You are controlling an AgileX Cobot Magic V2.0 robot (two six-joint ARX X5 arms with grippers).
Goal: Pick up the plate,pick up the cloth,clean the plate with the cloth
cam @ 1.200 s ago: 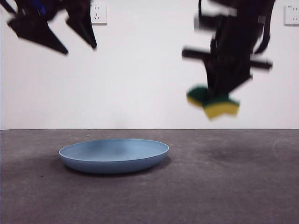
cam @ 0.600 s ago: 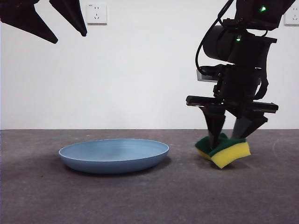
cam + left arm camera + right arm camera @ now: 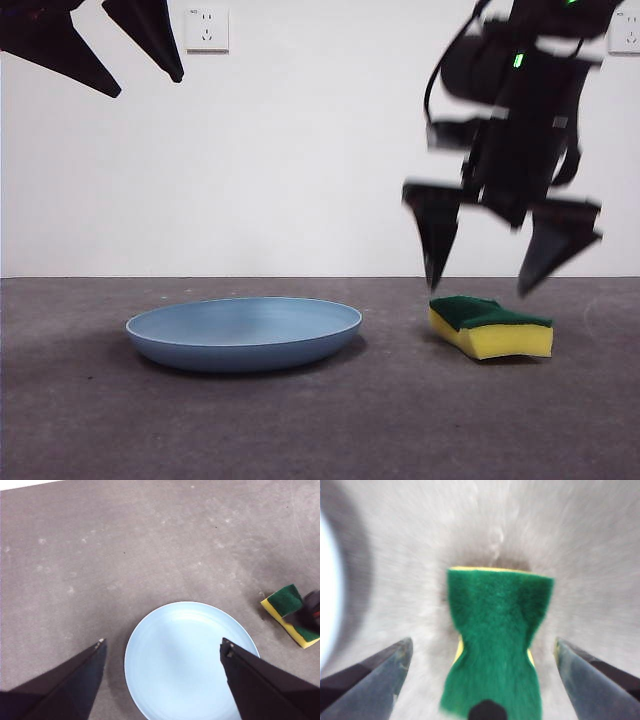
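Sponge now flat on the table, green scouring face up, yellow foam below; it serves as the cloth here. Half a second ago it was clamped, tilted, in the right gripper just at the table; a second ago it hung in the air. It has been let go. The right gripper's jaws stand wide apart just above the sponge, one on each side, touching nothing; the arm is blurred, so it looks to be in motion. The right wrist view confirms: green face between the spread jaws, clear of both.

Plate unchanged across all three front pictures: light blue, round, shallow, low rim, matte, upright on the table, well to one side of the sponge, not touching it. Nothing visible on its surface.

Left gripper high above the plate, jaws apart, empty. Left wrist view looks straight down on the plate between its jaws, sponge off beside it.

Judgement: neither thing is held, so no wiping is possible now. Either the sponge was put down for a fresh grasp or the cleaning is over; I cannot tell which. Plate not lifted at this moment.
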